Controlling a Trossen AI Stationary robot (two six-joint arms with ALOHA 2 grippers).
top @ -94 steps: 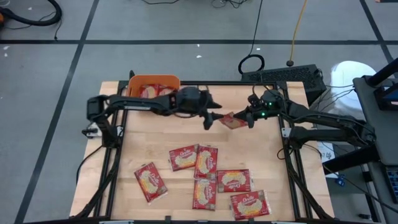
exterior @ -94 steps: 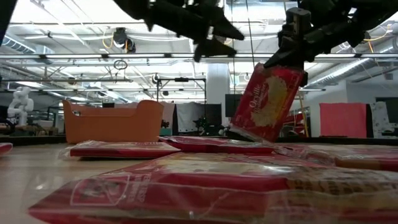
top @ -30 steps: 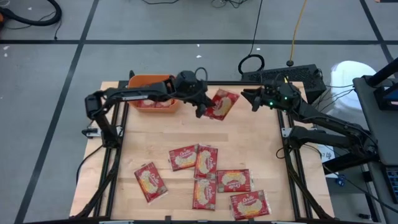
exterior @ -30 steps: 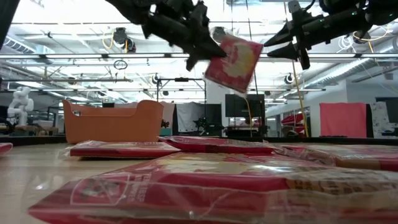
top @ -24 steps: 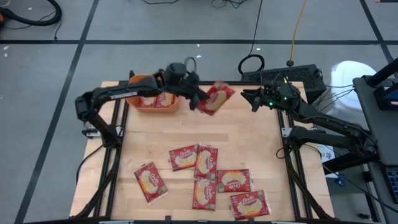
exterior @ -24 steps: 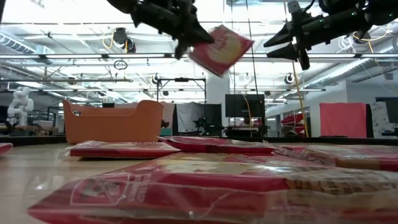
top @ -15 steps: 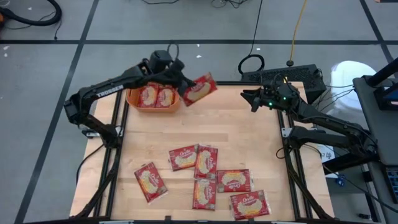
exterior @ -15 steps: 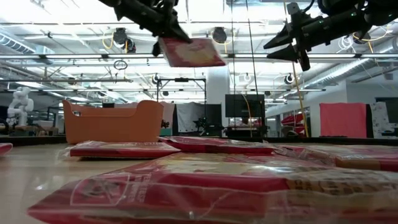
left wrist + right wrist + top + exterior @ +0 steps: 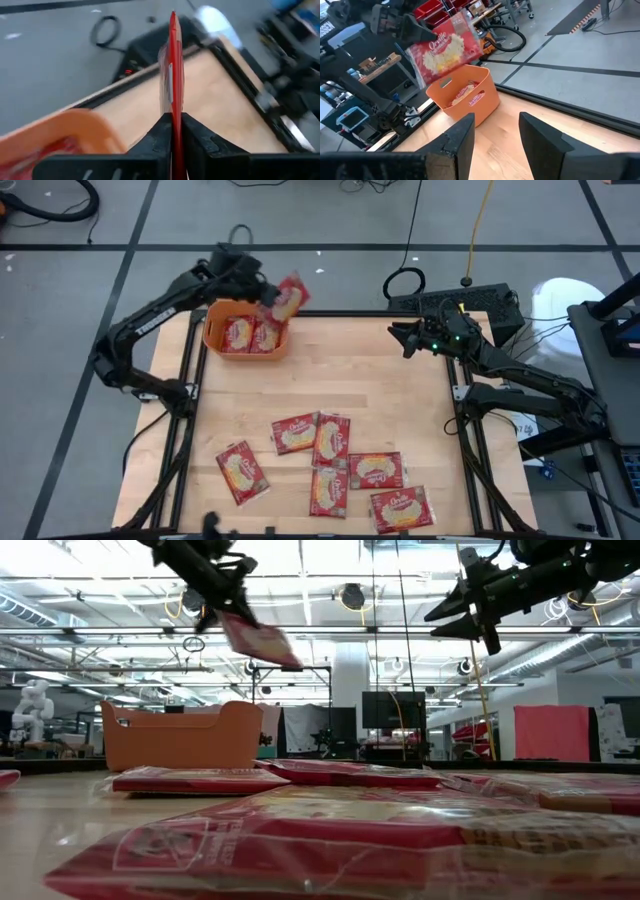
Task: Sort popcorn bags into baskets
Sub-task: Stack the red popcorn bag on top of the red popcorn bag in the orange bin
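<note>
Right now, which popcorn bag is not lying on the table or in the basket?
The popcorn bag pinched in the left gripper, held in the air by the orange basket; the others lie flat.

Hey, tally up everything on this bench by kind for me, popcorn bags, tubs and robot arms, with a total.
Popcorn bags: 9, namely 6 loose on the table, 2 in the tub, 1 in the left end effector
Orange tub: 1
Robot arms: 2
Total: 12

A grey floor [image 9: 90, 220] crossed by dark lines [image 9: 300, 248] is seen around the wooden table [image 9: 380, 400]. Black cables [image 9: 405, 280] are laid on it. Ceiling beams [image 9: 330, 632] and bright lights are visible overhead; a red panel [image 9: 553, 732] is placed behind.
</note>
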